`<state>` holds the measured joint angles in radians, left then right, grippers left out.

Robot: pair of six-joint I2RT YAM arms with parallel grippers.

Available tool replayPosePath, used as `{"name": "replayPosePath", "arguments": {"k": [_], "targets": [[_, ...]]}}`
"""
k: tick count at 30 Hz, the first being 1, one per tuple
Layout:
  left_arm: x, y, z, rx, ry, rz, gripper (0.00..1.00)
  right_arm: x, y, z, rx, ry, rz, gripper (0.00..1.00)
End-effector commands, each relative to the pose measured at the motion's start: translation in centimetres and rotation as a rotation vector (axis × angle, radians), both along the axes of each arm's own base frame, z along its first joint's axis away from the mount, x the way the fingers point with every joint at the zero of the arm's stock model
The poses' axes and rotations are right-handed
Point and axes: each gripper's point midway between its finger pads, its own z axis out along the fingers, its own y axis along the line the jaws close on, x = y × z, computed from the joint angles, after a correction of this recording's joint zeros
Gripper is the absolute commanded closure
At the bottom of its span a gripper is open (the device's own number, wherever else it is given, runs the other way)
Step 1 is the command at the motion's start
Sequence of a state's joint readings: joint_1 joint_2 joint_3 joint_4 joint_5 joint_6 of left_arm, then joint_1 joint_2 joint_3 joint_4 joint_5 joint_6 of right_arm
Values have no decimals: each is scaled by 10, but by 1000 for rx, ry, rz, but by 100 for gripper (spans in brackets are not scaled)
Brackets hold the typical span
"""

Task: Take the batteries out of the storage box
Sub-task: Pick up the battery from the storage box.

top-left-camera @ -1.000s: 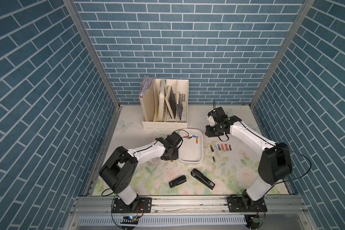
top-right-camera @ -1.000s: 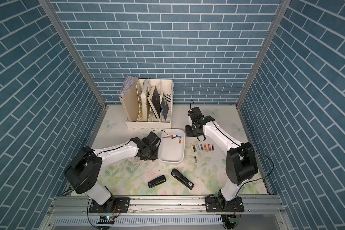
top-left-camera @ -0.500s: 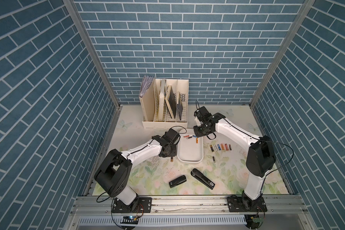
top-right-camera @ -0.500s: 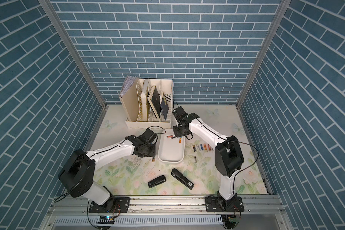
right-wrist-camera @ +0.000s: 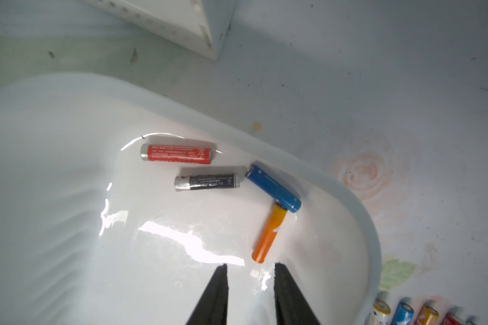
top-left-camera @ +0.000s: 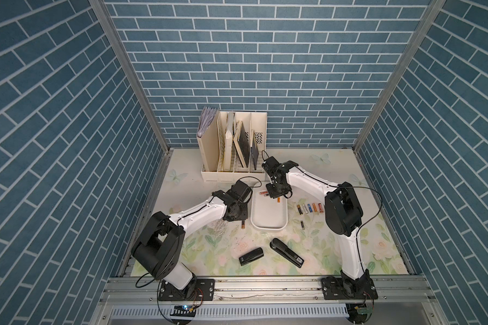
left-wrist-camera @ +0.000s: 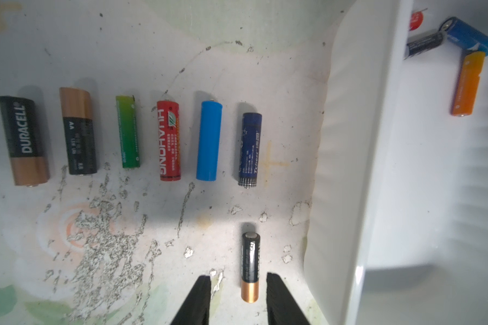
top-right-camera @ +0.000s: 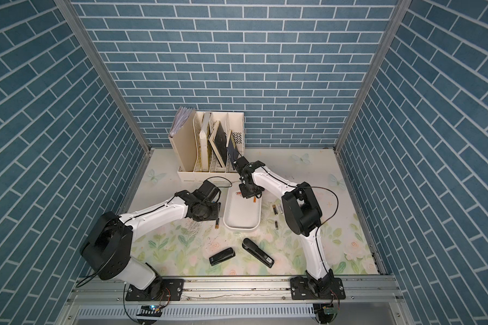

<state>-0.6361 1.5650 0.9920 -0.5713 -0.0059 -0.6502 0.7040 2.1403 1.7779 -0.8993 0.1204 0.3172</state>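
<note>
The white storage box [top-left-camera: 268, 222] [top-right-camera: 241, 218] lies mid-table. At its far end lie several batteries: orange [right-wrist-camera: 269, 232], blue [right-wrist-camera: 272, 188], black [right-wrist-camera: 206, 182] and red [right-wrist-camera: 176, 154]. My right gripper [right-wrist-camera: 250, 266] [top-left-camera: 273, 194] hangs open over that end, with the orange cell just ahead of its tips. Left of the box, my left gripper [left-wrist-camera: 238, 277] [top-left-camera: 238, 218] is open on the mat. A black-and-gold battery [left-wrist-camera: 250, 267] [top-left-camera: 243, 224] lies loose between its fingers. Beyond it, several batteries [left-wrist-camera: 169, 140] lie in a row.
Right of the box lies another row of batteries [top-left-camera: 310, 208], with a lone black cell [top-left-camera: 302, 224] nearer the front. Two black staplers [top-left-camera: 251, 256] [top-left-camera: 286, 252] lie towards the front. A cream file holder [top-left-camera: 231, 152] stands at the back, close behind my right gripper.
My right arm has swung left from above the row of cells to the box's far end. My left gripper's jaws have widened slightly around the black-and-gold battery on the mat.
</note>
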Motion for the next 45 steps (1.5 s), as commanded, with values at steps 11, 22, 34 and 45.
{"name": "replayPosePath", "arguments": {"k": [11, 22, 34, 45], "targets": [[-4, 7, -4, 17, 18, -14, 61, -2, -9, -35, -103, 58, -28, 68], [-4, 9, -4, 19, 20, -10, 61, -9, 7, -47, -26, 115, 10, 70], [-2, 8, -1, 20, 19, -14, 61, -19, 19, -49, 60, 158, 41, 78], [0, 7, 1, 22, 17, -17, 61, -20, 16, -48, 45, 150, 44, 85]]}}
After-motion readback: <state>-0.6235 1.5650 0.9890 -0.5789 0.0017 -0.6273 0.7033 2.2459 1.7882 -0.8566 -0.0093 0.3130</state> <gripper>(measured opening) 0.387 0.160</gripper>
